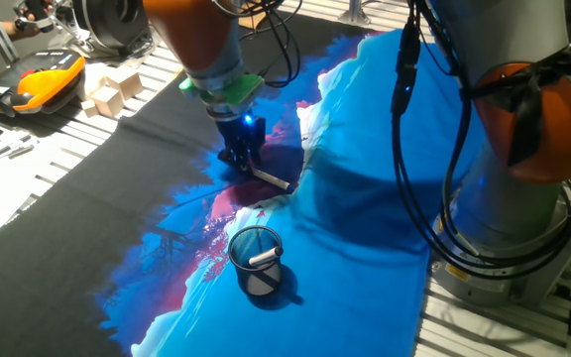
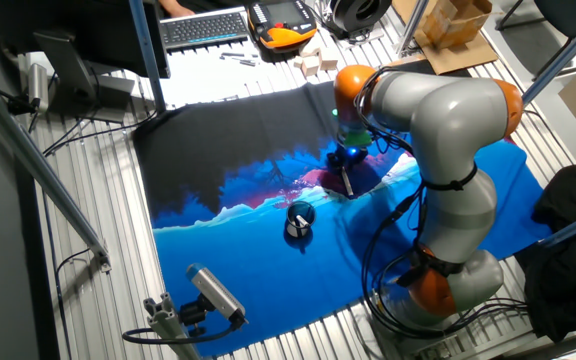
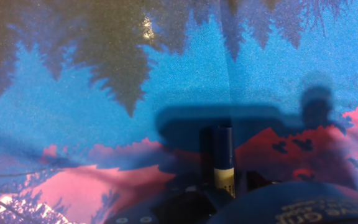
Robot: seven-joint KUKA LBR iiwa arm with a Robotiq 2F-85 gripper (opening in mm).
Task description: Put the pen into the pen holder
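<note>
A: So, where's the holder from the gripper [image 1: 243, 162]?

B: The blue, scenic-printed cloth [image 1: 365, 198] drapes the counter; on it the pen holder [image 1: 256, 260], a round dark mesh cup, stands upright, apart from the gripper, with a short white stick [image 1: 263, 258] inside.

A: And the pen [image 1: 269, 178]?

B: Pinched in the gripper down at the cloth, slim pale barrel slanting out roughly flat; hand view shows its dark end [image 3: 224, 144] pointing away
</note>
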